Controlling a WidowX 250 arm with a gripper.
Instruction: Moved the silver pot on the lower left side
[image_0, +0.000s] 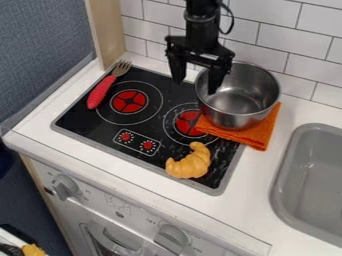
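Hand (196, 86) spread wide at the silver pot's (227, 118) left rim in the camera view; I cannot tell if they touch. The pot sits on orange cloth (264, 135) at the black cooktop's (87, 121) right side. Small print marks the white front panel (100, 192).

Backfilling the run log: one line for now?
silver pot on orange cloth | gripper open at pot's left rim | croissant, fork on stove

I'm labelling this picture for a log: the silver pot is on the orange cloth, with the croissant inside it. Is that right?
Not quite: the camera view shows the croissant on the stovetop, outside the pot. The pot is on the orange cloth.
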